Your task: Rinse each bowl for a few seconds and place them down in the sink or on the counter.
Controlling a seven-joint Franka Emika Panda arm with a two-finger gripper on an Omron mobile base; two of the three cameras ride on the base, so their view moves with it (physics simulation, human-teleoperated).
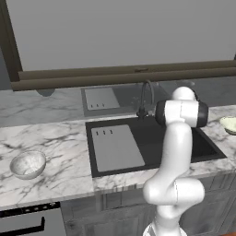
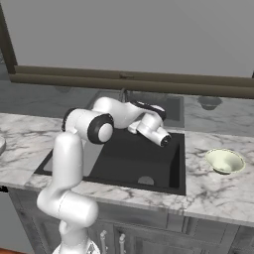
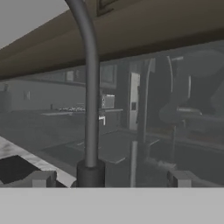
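The speckled grey-white bowl (image 1: 27, 164) sits upright on the white marble counter (image 1: 55, 143), left of the sink. The cream bowl (image 2: 224, 160) with a greenish inside rests on the counter to the right of the sink; its edge shows in the left base view as the cream bowl (image 1: 229, 124). The black sink (image 1: 156, 138) holds a grey slotted panel (image 1: 116, 148). My gripper (image 3: 111, 179) is open and holds nothing. It hovers close to the dark arched tap (image 3: 89, 87), whose stem rises between my spread fingertips (image 3: 43, 178). In the base views the arm reaches over the basin toward the tap (image 1: 146, 99).
A dark brown ledge (image 1: 124, 73) runs along the wall behind the counter. A glossy backsplash mirrors the sink and arm. A light grey appliance front (image 1: 27, 223) is below the counter at the lower left. Cabinet doors (image 2: 149, 238) lie under the sink.
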